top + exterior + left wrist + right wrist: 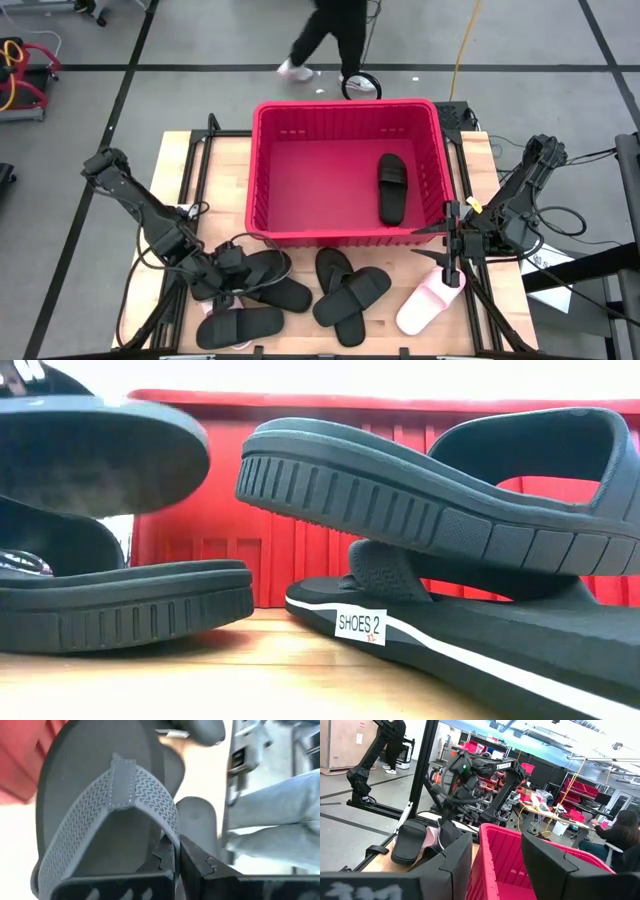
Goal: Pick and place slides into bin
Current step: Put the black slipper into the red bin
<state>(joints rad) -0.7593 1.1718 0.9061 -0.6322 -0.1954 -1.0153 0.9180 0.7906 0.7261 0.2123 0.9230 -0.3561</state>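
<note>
One black slide point(392, 188) lies inside the red bin point(345, 112), toward its 3 o'clock wall, lengthwise. Bin sits at table centre, 12 o'clock half.

Rest of slides are on or above the wood table point(175, 170) outside the bin, along the 6 o'clock edge: a black thong slide point(262, 268) held in the air w/ another black one point(290, 296) just under it at ~7 o'clock of the bin, a black slide point(240, 326) lower at 7–8 o'clock, a crossed black pair point(350, 294) near 6 o'clock, and a pale pink slide point(424, 306) at 5 o'clock.

L gripper point(226, 272) is holding the thong slide up off the table; its wrist view shows the fingers point(197, 862) clenched tight together on the edge of the thong slide point(95, 820), by the herringbone strap.

R gripper point(450, 232) hangs just off the bin's 4 o'clock corner, above the pink slide, jaws part open, nothing between them; bin rim point(520, 837) shows past them.

Low view: ribbed black soles up close, one tilted on another; the lower one carries a white "SHOES 2" label point(359, 624).

Person point(335, 35) on the floor beyond the 12 o'clock side.
</note>
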